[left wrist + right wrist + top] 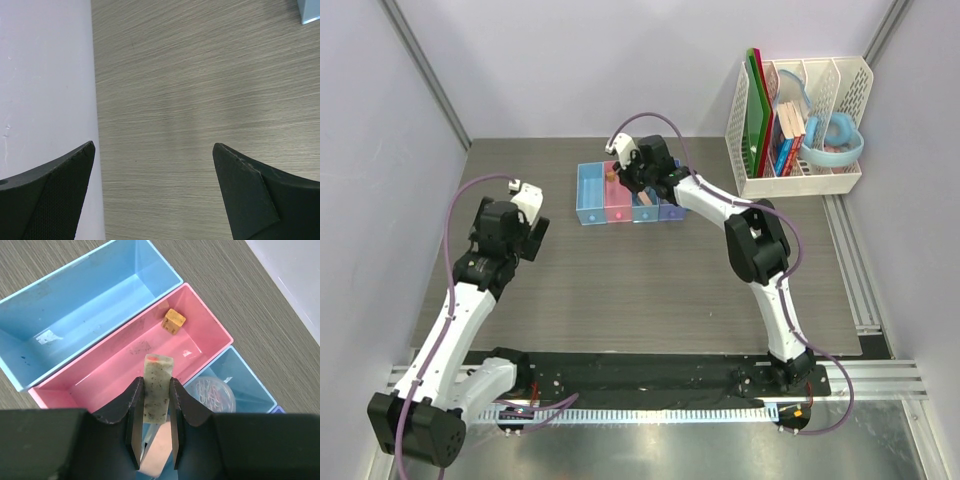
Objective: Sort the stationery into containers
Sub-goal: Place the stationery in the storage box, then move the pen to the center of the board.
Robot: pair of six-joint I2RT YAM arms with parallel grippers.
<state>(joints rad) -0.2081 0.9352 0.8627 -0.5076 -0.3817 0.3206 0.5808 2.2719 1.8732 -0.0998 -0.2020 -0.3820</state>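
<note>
Up at the back of the surface, a beige speckled eraser block with a red mark on its top end point(159, 367) is pinched upright between the narrow-set jaws of the right gripper point(155, 400). It hangs directly over the translucent pink plastic bin point(112, 370). A tiny yellow cube-like piece point(175, 321) lies on that bin's floor near one end. Joined to one long side of the pink bin is a light-blue translucent bin point(85, 305) with scuffed walls. On the other side sits a second light-blue bin point(242, 371) with a small clear container lying flat in it, and past that comes the small violet-blue bin point(671, 210), mostly hidden by the arm. The left gripper point(154, 150) hovers well apart from the row, its jaws spread wide over bare wood grain beside the left wall. The grey-brown wood-grain surface point(650, 290) is boxed in by pale lilac walls point(570, 60) on the left, back and right. A tall white perforated file rack point(850, 85) stands at the far right corner, holding upright books point(790, 140), flat green boards point(757, 110) and a large light-blue ring point(835, 140). Along the near edge a black base plate point(650, 375) carries both arms, and a metal rail point(855, 270) runs down the right side.
</note>
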